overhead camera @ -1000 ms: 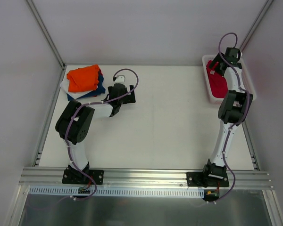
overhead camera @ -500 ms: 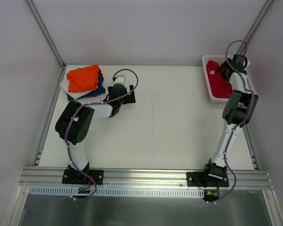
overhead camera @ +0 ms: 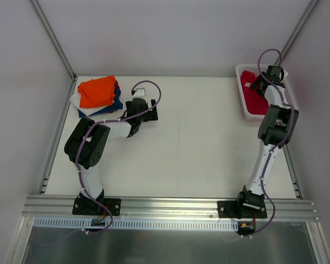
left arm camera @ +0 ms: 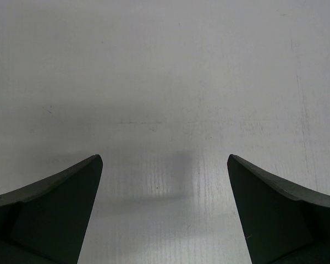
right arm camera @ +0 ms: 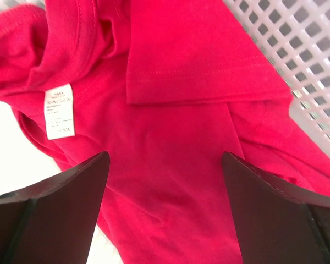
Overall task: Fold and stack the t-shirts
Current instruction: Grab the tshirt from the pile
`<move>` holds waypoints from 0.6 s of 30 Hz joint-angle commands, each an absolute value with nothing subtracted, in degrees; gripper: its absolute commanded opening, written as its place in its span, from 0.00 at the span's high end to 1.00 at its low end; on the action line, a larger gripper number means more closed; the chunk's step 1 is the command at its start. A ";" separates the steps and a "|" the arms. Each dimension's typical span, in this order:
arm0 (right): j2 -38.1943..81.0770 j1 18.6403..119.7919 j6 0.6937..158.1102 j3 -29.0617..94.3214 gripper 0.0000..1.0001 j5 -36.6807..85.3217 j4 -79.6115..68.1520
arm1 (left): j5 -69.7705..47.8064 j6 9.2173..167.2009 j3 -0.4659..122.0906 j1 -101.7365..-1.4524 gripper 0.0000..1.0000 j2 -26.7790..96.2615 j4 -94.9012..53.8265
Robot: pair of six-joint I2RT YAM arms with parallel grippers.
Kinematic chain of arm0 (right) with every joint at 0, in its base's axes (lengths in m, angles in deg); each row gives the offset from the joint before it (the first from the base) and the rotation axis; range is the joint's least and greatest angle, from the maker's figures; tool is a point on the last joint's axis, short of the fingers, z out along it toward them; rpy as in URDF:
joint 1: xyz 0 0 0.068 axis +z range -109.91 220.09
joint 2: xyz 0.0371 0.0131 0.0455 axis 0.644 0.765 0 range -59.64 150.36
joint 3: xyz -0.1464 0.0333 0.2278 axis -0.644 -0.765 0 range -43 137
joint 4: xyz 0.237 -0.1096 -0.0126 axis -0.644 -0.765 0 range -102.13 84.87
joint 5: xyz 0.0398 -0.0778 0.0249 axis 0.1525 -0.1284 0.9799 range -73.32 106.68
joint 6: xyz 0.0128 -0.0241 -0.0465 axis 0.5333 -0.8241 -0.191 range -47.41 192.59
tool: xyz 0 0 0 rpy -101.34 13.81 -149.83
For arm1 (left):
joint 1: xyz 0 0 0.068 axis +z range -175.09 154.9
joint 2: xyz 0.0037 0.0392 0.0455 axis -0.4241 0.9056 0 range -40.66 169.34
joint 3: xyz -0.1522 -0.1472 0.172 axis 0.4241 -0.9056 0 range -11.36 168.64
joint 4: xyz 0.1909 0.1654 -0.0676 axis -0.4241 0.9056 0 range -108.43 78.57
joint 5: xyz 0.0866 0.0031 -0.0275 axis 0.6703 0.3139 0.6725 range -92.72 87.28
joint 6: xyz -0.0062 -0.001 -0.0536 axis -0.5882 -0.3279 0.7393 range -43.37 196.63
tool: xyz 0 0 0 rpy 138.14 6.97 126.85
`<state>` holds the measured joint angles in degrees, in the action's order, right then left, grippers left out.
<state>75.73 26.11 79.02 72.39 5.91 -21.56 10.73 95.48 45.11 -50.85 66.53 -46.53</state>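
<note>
A crumpled crimson-red t-shirt (overhead camera: 254, 97) lies in the white mesh basket (overhead camera: 243, 104) at the back right. In the right wrist view the red t-shirt (right arm camera: 176, 115) fills the frame, its small white neck label (right arm camera: 59, 111) at the left. My right gripper (right arm camera: 165, 165) hangs just over that cloth, jaws wide apart with nothing between them. A stack of folded t-shirts sits at the back left, orange (overhead camera: 97, 91) on top, navy blue (overhead camera: 116, 103) and white (overhead camera: 76, 100) edges below. My left gripper (left arm camera: 165, 181) is open over bare table, right of the stack.
The basket's mesh wall (right arm camera: 297, 49) runs along the upper right of the right wrist view. The left arm (overhead camera: 88, 144) bends across the table's left half. The right arm (overhead camera: 269, 137) reaches up along the right edge. Metal rails (overhead camera: 170, 206) line the near edge.
The right wrist has shifted right and toward the front over the basket, then settled slightly lower over the red t-shirt. The left arm has not moved.
</note>
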 commanded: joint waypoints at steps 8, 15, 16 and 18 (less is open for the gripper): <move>72.10 27.78 79.44 72.56 0.10 2.87 -29.63 | 9.58 96.49 44.81 -50.06 0.01 63.31 -48.49; 78.87 26.82 79.18 80.22 0.08 7.62 -39.32 | 8.97 96.84 44.72 -49.70 0.01 63.48 -48.49; 78.96 26.38 80.14 80.22 0.07 8.67 -39.67 | 8.97 96.93 44.80 -49.62 0.01 63.40 -48.49; 78.88 25.68 80.93 79.87 0.08 9.91 -39.76 | 8.79 96.93 44.89 -49.62 0.01 63.57 -48.41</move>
<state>78.16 27.07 79.00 78.23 6.55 -34.54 9.73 95.96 45.05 -50.11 66.47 -46.53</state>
